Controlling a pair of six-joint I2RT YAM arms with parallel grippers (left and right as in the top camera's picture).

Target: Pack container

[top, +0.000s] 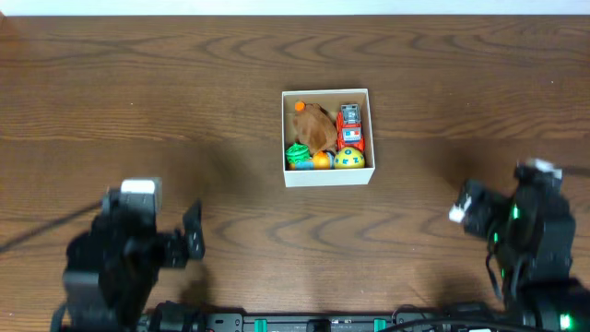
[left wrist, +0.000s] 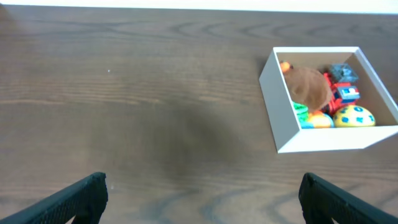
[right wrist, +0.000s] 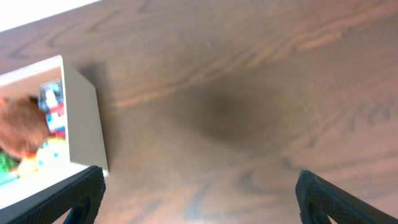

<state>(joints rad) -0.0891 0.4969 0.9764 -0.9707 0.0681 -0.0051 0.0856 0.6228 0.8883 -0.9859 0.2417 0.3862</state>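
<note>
The container (top: 327, 175), a small square white-walled box, sits at the table's middle. Inside lie a brown plush (top: 316, 129), a red toy car (top: 349, 127), a yellow ball (top: 349, 159), a green toy (top: 297, 152) and a small orange ball (top: 321, 160). My left gripper (left wrist: 202, 186) is open over bare wood, with the container (left wrist: 277, 106) ahead to its right. My right gripper (right wrist: 199, 182) is also open and holds nothing; the container (right wrist: 84, 118) lies ahead to its left. Both arms sit near the front edge, left (top: 194, 235) and right (top: 470, 207).
Dark wood table (top: 138, 111) stretches bare to both sides of the box. A pale strip marks the far table edge (top: 295, 5). Black arm bases and cables run along the front edge (top: 313, 323).
</note>
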